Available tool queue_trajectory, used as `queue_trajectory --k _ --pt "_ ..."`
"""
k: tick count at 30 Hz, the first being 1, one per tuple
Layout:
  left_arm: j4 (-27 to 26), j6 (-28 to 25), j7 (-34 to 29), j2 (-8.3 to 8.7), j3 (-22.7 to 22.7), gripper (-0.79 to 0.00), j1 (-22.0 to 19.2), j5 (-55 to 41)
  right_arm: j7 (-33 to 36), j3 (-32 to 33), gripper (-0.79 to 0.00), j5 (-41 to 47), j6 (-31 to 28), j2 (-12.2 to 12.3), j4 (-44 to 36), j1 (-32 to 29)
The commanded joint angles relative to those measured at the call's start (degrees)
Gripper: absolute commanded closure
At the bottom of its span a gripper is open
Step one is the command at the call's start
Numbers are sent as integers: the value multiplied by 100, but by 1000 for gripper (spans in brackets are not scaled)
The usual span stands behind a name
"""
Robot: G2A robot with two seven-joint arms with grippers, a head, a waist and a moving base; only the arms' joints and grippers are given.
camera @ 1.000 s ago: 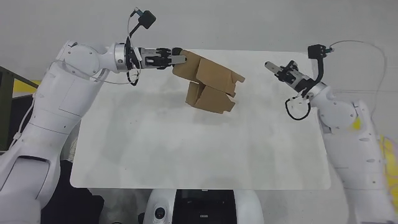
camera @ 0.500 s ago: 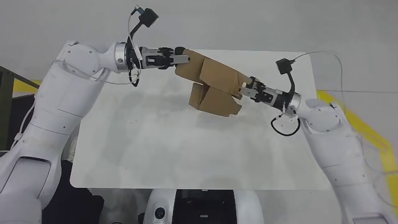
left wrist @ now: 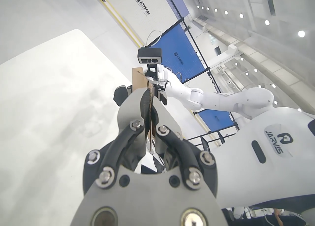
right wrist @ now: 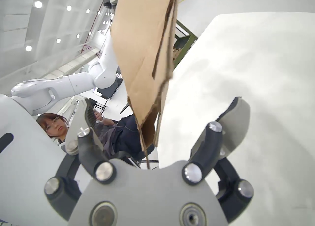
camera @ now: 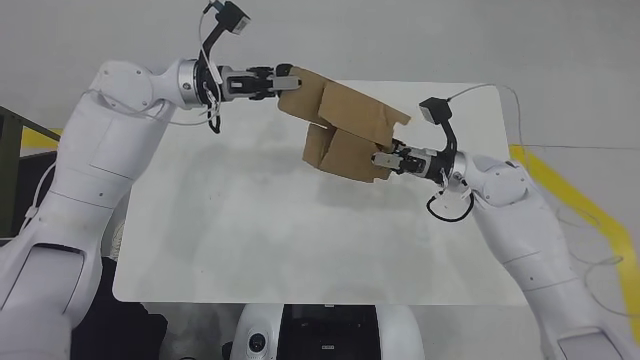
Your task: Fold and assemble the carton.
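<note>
While my left gripper (camera: pixel 292 82) clamps a far corner of the carton (camera: pixel 345 130), the flattened brown board hangs over the far half of the white table (camera: pixel 300 250), reaching across toward my right gripper (camera: pixel 382 160). From above, the right jaws sit at the carton's near lower corner, and the board hides whether they touch it. My right wrist view settles that: the jaws stand wide apart; the carton (right wrist: pixel 142 47) dangles a ragged lower flap into the gap between them, meeting neither side; its far end shows just inside the frame's top edge. In my left wrist view the jaws are closed tight on the board, which shows edge-on as a thin corrugated strip (left wrist: pixel 149 116); most of its faces are hidden behind my own jaws, and it covers only a small part of the right gripper beyond. The carton's visible faces are plain brown; the blue and white wall panels (left wrist: pixel 177 49) behind carry small lettering, which I leave unread.
</note>
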Motion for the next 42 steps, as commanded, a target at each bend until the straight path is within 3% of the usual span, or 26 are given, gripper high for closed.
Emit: queue_trajectory --k 1,2,17,20,21,22,23,24,33,42 --pt "50 -4 -38 -9 -13 0 -6 -60 39 -24 -456 88 -25 -3 -7 19" --pt "73 -8 -65 -13 -19 0 -13 -80 60 -37 -385 128 -37 -4 -7 28" --pt "305 -72 -243 -57 -155 0 -29 -198 192 -171 -145 502 -221 -20 35 130" --pt "331 -75 -269 -62 -184 0 -22 -210 212 -191 -9 568 -277 -22 43 136" --pt "345 -63 -275 -64 -192 0 -21 -216 218 -194 0 578 -280 -21 46 141" --pt "353 -58 -288 -66 -201 -111 -22 -225 216 -195 0 589 -284 -21 45 146" --pt "363 -52 -305 -68 -210 -554 -23 -240 215 -198 0 594 -285 -21 44 150" --pt "379 -45 -311 -70 -227 -785 -22 -281 215 -200 0 601 -279 -20 40 153" --pt "595 -36 -260 -40 -545 -785 6 -481 17 -137 0 573 61 -2 -32 132" --pt "184 -157 398 79 -957 -785 562 192 -462 41 0 250 959 42 -198 32"
